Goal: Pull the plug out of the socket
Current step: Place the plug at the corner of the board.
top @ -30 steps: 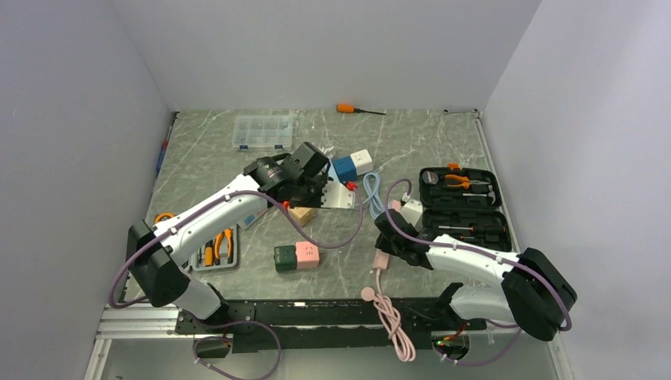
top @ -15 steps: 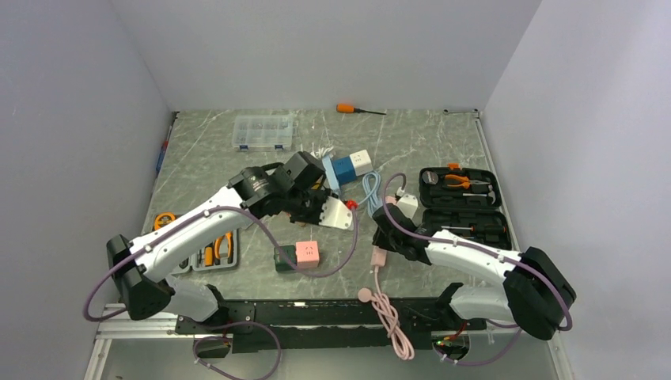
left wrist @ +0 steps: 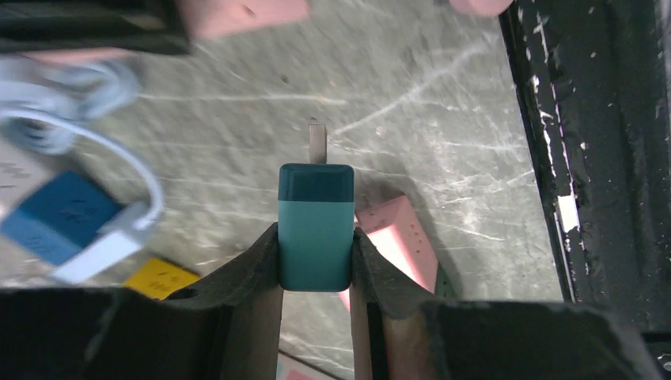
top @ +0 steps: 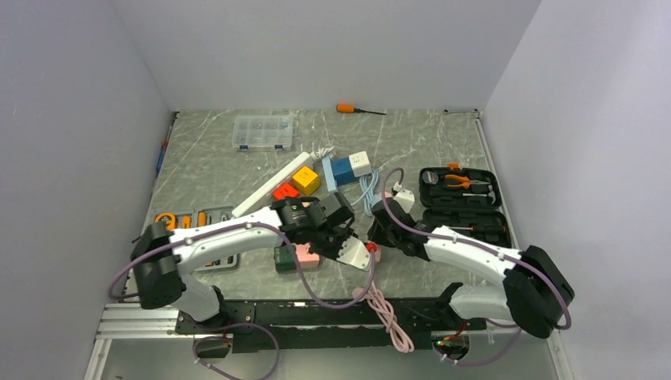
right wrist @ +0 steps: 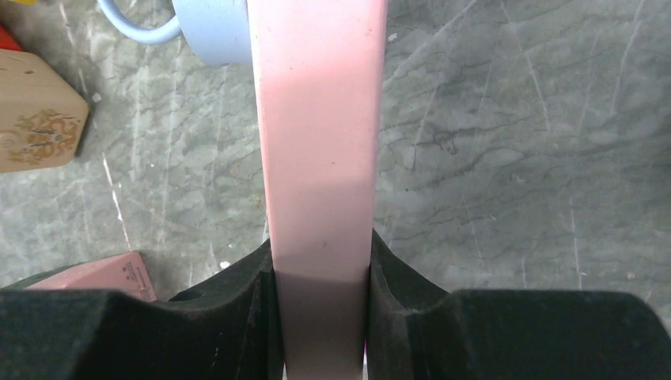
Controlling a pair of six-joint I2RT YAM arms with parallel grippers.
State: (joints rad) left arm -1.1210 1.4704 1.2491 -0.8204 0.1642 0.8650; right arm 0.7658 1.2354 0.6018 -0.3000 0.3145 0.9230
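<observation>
Left of the open tool case (top: 475, 207) with its orange pliers (top: 457, 181), the left gripper (left wrist: 316, 237) pinches the teal plug (left wrist: 316, 210), prong bare, while the right gripper (right wrist: 320, 261) clamps the pink socket (right wrist: 316, 119).

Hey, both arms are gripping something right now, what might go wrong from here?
1. The left gripper pinches only the lower end of the teal plug, its prong bare; the plug may twist or slip out.
2. The right gripper, clamped on the pink socket strip, sits very close to the left one in the top view; they may bump.
3. The pink cable trails over the black rail and might snag.
</observation>
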